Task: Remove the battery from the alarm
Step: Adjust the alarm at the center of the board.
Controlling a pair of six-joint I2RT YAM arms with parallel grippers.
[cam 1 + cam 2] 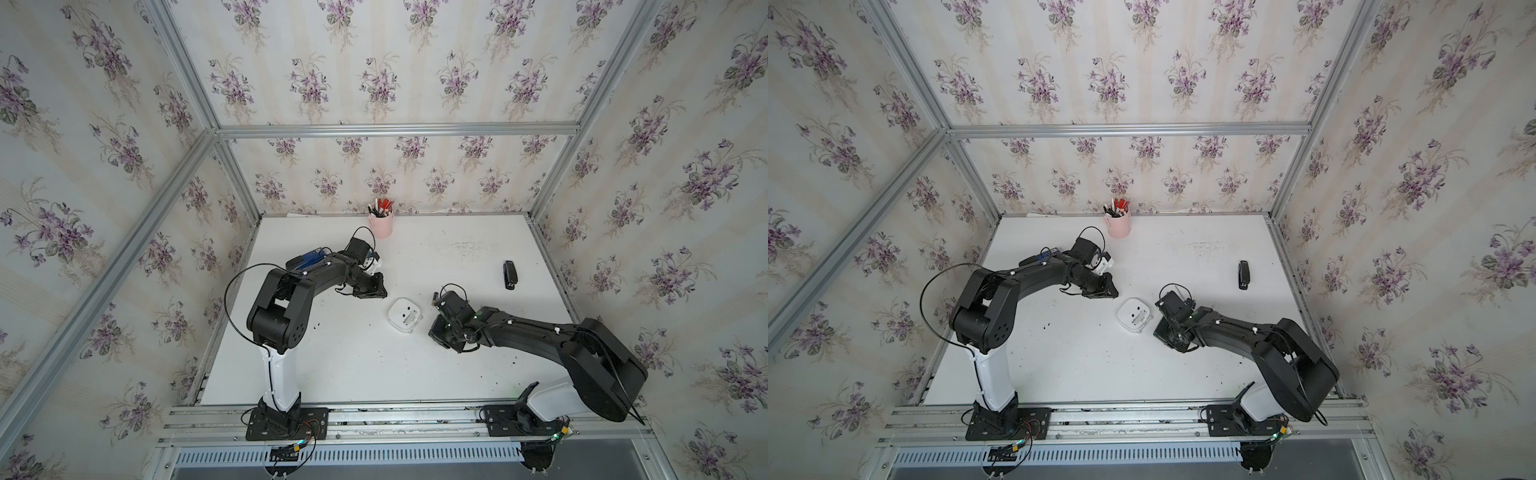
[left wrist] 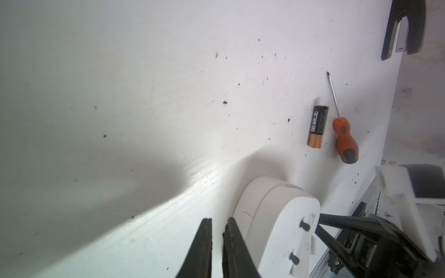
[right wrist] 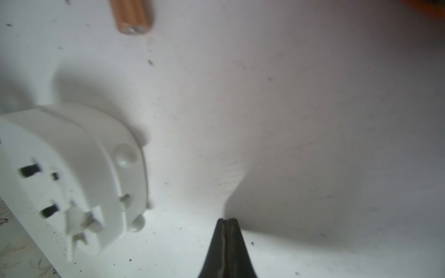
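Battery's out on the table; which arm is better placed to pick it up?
Right: the battery lies just ahead of the right gripper, though its jaws are shut; the left gripper is beyond the alarm.

One each: alarm [image 1: 404,316], battery [image 2: 317,127], screwdriver [image 2: 344,142], stapler [image 1: 509,274], cup [image 1: 381,226].

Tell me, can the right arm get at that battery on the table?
Probably yes. The battery lies loose on the table, outside the alarm, with bare surface between it and the right end effector. Its jaws are shut, so they must open first.
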